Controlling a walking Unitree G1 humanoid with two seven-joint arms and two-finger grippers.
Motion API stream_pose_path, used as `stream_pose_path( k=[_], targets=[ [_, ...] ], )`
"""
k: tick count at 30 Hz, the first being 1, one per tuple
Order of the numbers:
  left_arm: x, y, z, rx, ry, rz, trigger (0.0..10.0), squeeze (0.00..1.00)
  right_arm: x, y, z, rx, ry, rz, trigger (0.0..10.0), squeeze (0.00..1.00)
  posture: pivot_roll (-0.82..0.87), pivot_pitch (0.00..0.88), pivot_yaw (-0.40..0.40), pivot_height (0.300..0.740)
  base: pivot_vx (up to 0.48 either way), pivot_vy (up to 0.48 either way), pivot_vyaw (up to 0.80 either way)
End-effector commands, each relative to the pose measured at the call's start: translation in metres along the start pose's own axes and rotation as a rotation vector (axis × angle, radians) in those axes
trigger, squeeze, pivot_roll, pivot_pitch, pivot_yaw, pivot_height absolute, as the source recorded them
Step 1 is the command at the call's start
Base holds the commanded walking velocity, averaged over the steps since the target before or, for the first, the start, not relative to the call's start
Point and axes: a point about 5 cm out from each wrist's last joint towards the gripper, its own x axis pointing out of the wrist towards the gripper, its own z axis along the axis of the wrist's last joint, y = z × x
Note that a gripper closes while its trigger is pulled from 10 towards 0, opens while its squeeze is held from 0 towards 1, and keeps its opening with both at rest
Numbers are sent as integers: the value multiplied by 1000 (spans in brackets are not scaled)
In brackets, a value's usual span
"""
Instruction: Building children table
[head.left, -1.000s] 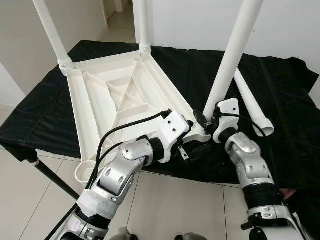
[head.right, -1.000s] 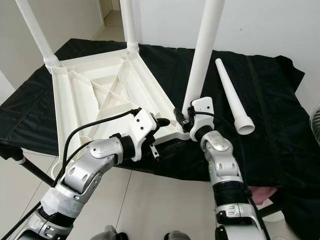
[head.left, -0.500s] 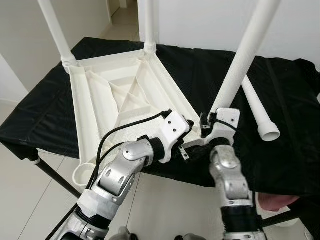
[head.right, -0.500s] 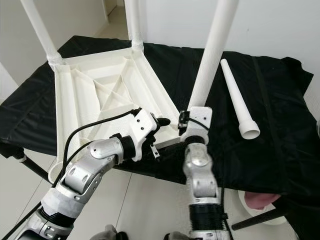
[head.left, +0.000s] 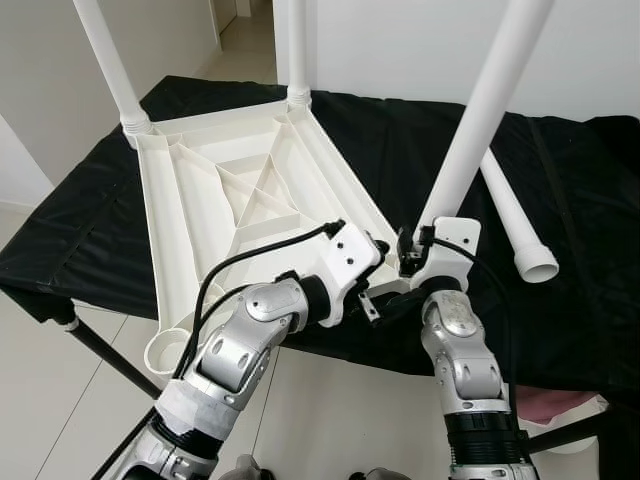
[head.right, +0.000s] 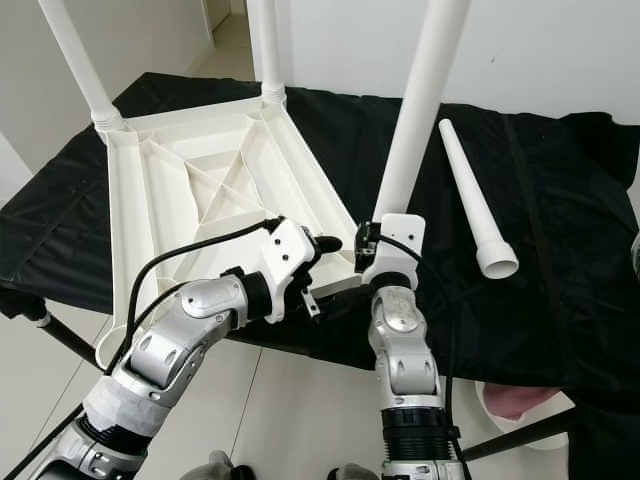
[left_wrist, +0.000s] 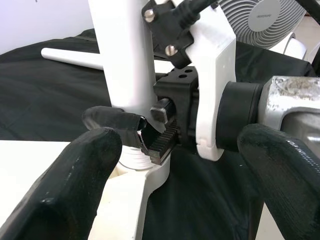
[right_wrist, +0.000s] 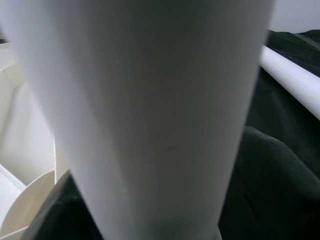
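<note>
Gripping table leg base — right tool; left tool beside.

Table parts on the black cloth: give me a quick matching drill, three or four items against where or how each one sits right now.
Items:
1. loose leg
2. near-corner leg
3. left gripper
4. tabletop

States:
A. lying upside down on the black cloth
B. standing upright in its socket, right gripper clamped at its base
C. lying flat on the cloth, not fitted
D. jaws open, just short of the near corner

Pairs: 1-C, 2-B, 3-D, 4-A
</note>
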Motion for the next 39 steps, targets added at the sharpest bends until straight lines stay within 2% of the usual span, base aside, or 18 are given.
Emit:
stream_pose_path(
  k=[1,2,3,5,6,7,8,9,11,12,15,24,25,27,28,29,30,39],
  targets=[
    [-3,0,-8,0,27,15,10000,0,3,0,2,9,4,70,10000,1000,-117,43,27,740,0,0,0],
    [-3,0,-8,0,27,15,10000,0,3,0,2,9,4,70,10000,1000,-117,43,27,740,0,0,0],
    [-4,0,-10,-2,34,16,10000,0,4,-1,3,18,4,120,10000,294,-116,44,28,740,0,0,0],
    [-4,0,-10,-2,34,16,10000,0,4,-1,3,18,4,120,10000,294,-116,44,28,740,0,0,0],
    [-6,-1,-13,-5,43,16,10000,0,6,-4,3,13,6,188,10000,0,-116,44,28,740,0,0,0],
    [-6,-1,-13,-5,43,16,10000,0,6,-4,3,13,6,188,10000,0,-116,44,28,740,0,0,0],
    [-7,-2,-17,-10,52,18,10000,0,8,-6,3,-4,7,265,10000,0,-116,47,31,740,0,0,0],
    [-7,-2,-17,-10,52,18,10000,0,8,-6,3,-4,7,265,10000,0,-116,47,31,740,0,0,0],
    [-8,-4,-24,-17,71,20,10000,0,9,-9,3,-59,12,425,10000,0,-114,50,36,740,0,0,0],
    [-8,-4,-24,-17,71,20,10000,0,9,-9,3,-59,12,425,10000,0,-114,50,36,740,0,0,0],
    [-9,-9,-34,-35,95,17,10000,0,8,-13,-2,-143,33,594,10000,0,-117,50,42,740,0,0,0],
    [-10,-16,-35,-39,97,-7,10000,0,19,-27,-1,-220,45,728,10000,0,-108,49,46,740,0,0,0],
    [-10,-16,-34,-38,95,-8,10000,0,20,-29,-1,-230,46,736,9490,0,-107,49,45,740,0,0,0],
    [-10,-16,-34,-38,95,-8,10000,0,20,-29,-1,-230,46,736,9490,0,-107,49,45,740,0,0,0],
    [-10,-16,-34,-37,93,-8,10000,0,22,-31,-1,-244,51,743,4118,0,-107,49,45,740,0,0,0],
    [-10,-16,-33,-36,91,-7,10000,0,22,-33,-2,-254,54,754,588,0,-103,50,42,740,0,0,0],
    [-10,-16,-33,-36,90,-6,10000,0,23,-34,-3,-258,62,762,0,0,-103,50,42,740,0,0,0],
    [-9,-15,-32,-34,85,-6,10000,0,21,-39,-10,-237,81,772,0,0,-107,57,45,740,0,0,0]
  ],
)
